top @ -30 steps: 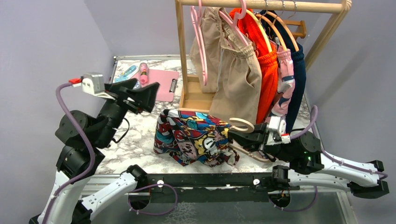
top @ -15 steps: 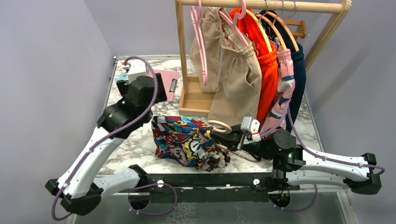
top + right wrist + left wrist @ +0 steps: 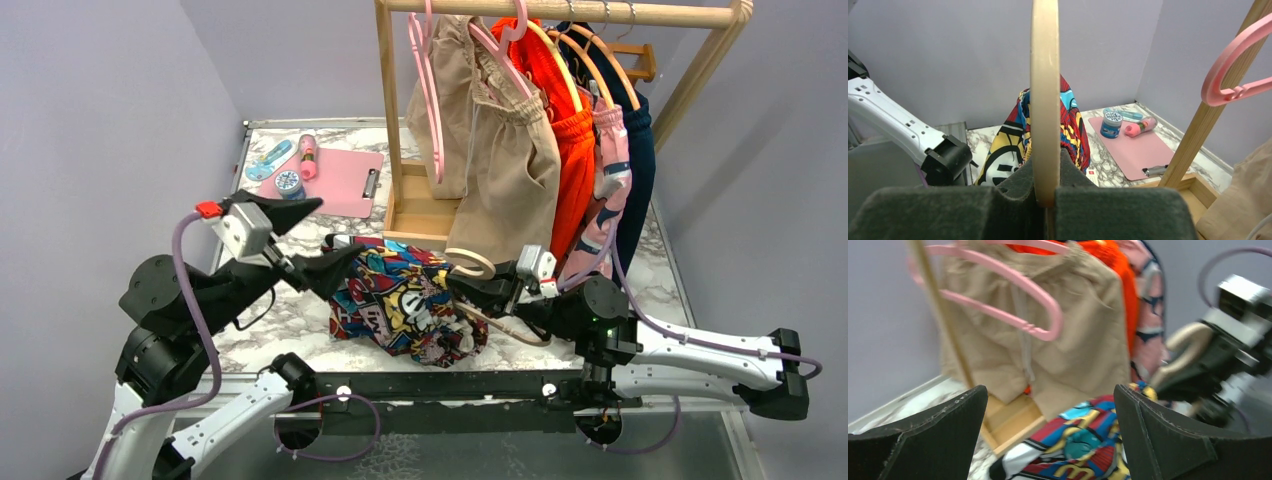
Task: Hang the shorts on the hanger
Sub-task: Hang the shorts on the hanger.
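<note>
The comic-print shorts (image 3: 405,300) hang bunched above the marble table, draped over the cream hanger (image 3: 470,262). My right gripper (image 3: 478,292) is shut on the hanger; in the right wrist view the hanger (image 3: 1044,95) stands upright between the pads with the shorts (image 3: 1013,135) hanging behind it. My left gripper (image 3: 318,240) is open and empty, just above the shorts' left edge. The left wrist view shows the shorts (image 3: 1083,445) below and between the wide-apart fingers (image 3: 1158,435).
A wooden rack (image 3: 570,12) at the back holds pink hangers (image 3: 430,90), beige shorts (image 3: 505,160), an orange garment (image 3: 570,150) and darker clothes. Its wooden base tray (image 3: 415,215) is just behind the shorts. A pink clipboard (image 3: 345,180) with small items lies at the back left.
My left arm swung from the back left down to the shorts' left edge, still open. My right gripper with the hanger has shifted slightly left, and the shorts bunched with it.
</note>
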`<state>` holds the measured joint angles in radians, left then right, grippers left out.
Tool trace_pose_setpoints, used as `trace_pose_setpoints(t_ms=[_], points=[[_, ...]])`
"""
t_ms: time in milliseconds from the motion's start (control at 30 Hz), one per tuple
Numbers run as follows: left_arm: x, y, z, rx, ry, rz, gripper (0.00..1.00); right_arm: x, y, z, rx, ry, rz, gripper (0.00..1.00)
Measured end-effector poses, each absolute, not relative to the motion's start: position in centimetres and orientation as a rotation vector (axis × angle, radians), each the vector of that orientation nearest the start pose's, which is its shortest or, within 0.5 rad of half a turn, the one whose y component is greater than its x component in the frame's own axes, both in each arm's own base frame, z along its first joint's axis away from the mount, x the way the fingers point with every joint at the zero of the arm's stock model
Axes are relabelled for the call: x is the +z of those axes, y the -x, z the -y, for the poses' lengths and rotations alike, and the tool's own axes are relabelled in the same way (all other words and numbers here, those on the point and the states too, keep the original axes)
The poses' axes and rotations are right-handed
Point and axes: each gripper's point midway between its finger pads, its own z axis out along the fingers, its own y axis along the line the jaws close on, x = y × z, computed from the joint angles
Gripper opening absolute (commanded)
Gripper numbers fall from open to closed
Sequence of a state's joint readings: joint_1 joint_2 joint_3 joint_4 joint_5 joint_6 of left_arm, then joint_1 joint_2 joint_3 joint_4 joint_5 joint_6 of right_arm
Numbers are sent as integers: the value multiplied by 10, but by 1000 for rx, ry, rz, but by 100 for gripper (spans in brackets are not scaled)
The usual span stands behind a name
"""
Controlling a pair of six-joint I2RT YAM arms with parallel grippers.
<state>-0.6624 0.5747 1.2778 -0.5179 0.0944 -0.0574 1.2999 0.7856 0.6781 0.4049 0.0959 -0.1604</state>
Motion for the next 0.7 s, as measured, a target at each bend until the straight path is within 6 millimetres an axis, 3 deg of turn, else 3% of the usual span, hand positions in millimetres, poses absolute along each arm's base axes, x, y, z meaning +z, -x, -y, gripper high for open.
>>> trace_pose_setpoints(t_ms=[200,333,433,567,700], points=[[459,-112,168,-788,-803,-1284,99,361,-113,-314,928,794,-1033,1],[472,-103,180,-814,-924,-1232,99,367,-111,-313,940,785,-1012,1],[470,-103,192,-833,-1003,-1210,99,372,-108,-310,951,784,-993,1],[446,-110,209,-864,-1094,-1249,95,378,-105,-304,963,782,-972,1],[410,-121,227,-907,-1172,-1336,92,378,-102,-300,963,796,-968,1]])
